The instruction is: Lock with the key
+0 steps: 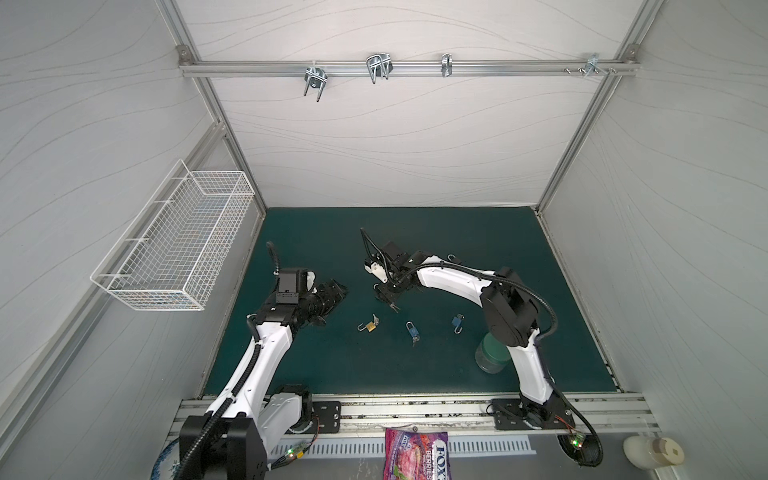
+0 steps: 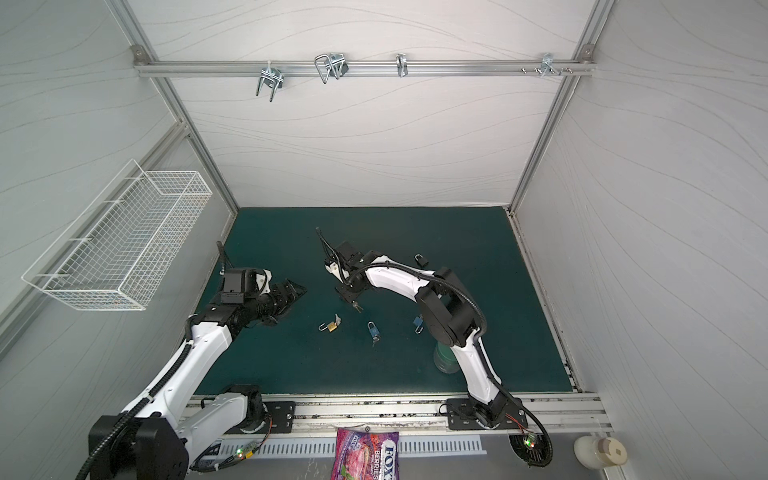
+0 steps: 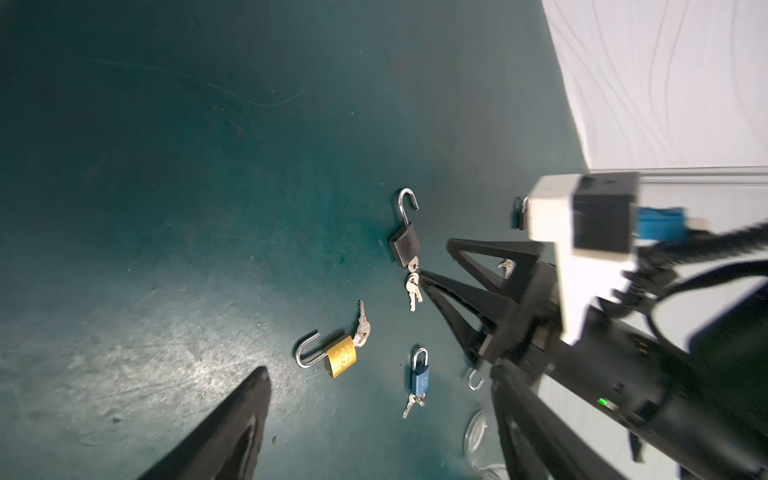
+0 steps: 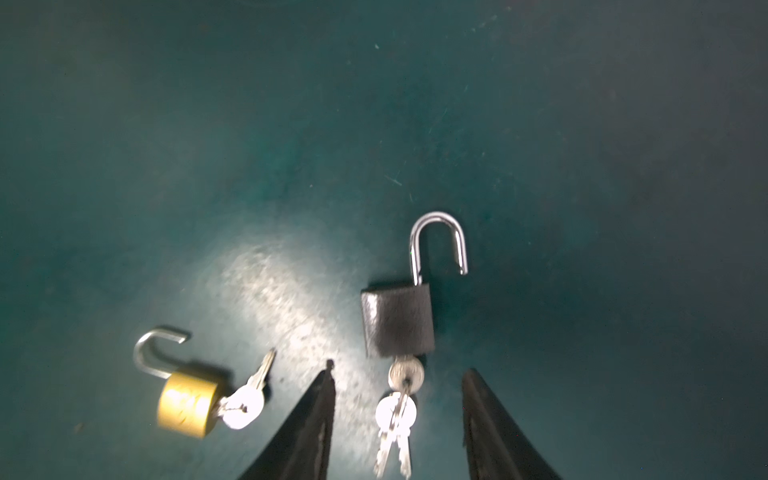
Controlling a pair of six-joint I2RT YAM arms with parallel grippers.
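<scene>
**Locking at the approach stage: shackle not yet closed**

The black padlock (image 4: 397,324) is lying flat on the green table (image 4: 582,166). Its shackle is standing open and its key (image 4: 406,374) is sitting in the keyhole, with the spare keys (image 4: 395,419) trailing from the ring. The right gripper (image 4: 400,370) is hovering with its jaws apart on either side of the key; whether a fingertip is brushing the ring cannot be told. The left gripper (image 1: 338,291) is idling to one side, jaws apart and empty. Judged from this, nothing is being locked yet: pressing the shackle home and turning the key are both remaining. A gold padlock (image 4: 187,403), also open with a key in it, is lying just beside. A closed blue padlock (image 3: 419,380) is lying near, and a second blue padlock (image 1: 457,321) further off. The spare keys are probably crowding any grip on the key.
</scene>
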